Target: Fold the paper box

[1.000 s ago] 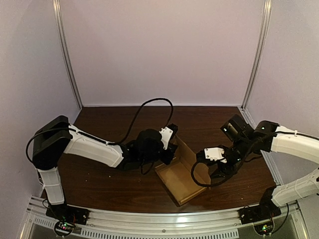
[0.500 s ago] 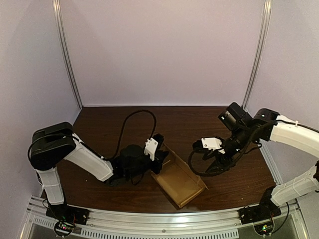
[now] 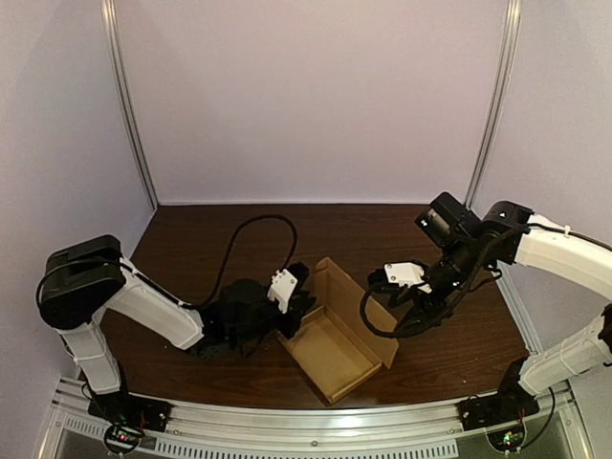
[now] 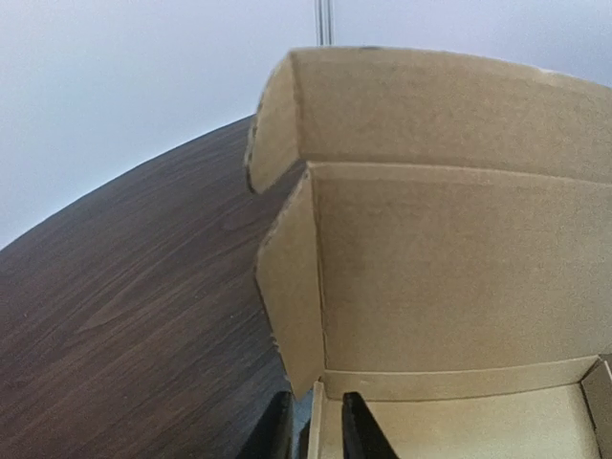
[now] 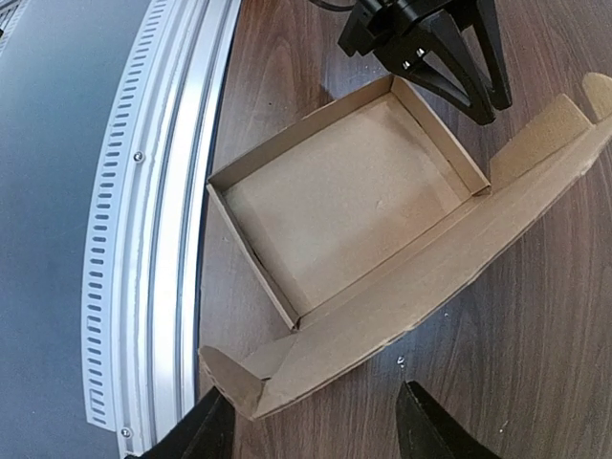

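The dark wooden table [image 3: 191, 239] carries the paper box [image 3: 330, 349], which lies tray-up between the two arms. The left arm [image 3: 153, 311] reaches in low toward the box's left end. The right arm [image 3: 564, 258] bends in above the box's right side. A slotted metal rail [image 5: 163, 191] runs near the box's front wall. The lid panel [image 5: 449, 258] leans outward from the tray wall on the right arm's side, with a small tab at each end. The right gripper [image 5: 314, 390] hovers over that lid with its fingers spread wide, holding nothing. The left gripper [image 4: 316, 397] sits at the box's left end wall. Its jaws are narrowed to a slit and are clear of the wall's edge.
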You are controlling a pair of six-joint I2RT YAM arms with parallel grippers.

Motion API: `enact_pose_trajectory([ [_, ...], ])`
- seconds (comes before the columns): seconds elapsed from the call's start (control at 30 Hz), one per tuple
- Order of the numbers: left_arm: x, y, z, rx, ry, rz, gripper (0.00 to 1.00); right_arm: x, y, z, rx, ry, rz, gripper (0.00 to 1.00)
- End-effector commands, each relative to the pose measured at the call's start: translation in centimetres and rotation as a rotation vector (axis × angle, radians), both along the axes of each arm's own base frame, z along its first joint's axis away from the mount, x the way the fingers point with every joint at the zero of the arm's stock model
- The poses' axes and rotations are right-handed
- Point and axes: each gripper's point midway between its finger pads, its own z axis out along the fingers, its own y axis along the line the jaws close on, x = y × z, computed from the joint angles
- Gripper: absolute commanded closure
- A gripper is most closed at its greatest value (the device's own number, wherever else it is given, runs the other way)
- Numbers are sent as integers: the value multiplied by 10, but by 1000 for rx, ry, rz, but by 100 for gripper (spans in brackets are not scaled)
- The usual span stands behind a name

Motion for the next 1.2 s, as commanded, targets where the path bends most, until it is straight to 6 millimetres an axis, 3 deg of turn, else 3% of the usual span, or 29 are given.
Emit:
enact_pose_trajectory([
  [0.0,3,-3,28,76,-18,6,74,-4,-6,-3,-16,-17,7,42],
  [0.1,-1,7,35,110,10,19,68,-3,-8,-6,-17,-31,0,42],
  [0.23,-20,41,27,159,107,100,66,-5,-10,-9,-23,-29,13,41],
  [0.43,-58,112,-23,202,481,313,69,-9,-9,-8,-16,-33,34,41],
  [0.5,-70,119,-34,169,567,321,70,-9,-7,-8,-22,-32,39,42],
  [0.67,-89,114,-52,140,679,307,73,-12,3,-16,-44,-8,37,44],
  [0.9,-97,79,-88,283,716,237,79,-24,3,-23,-64,14,64,45],
  [1.0,-93,62,-90,273,699,213,79,-27,0,-25,-68,15,70,45],
  [1.17,-64,34,-64,282,540,211,79,-29,-3,-29,-80,16,76,44],
])
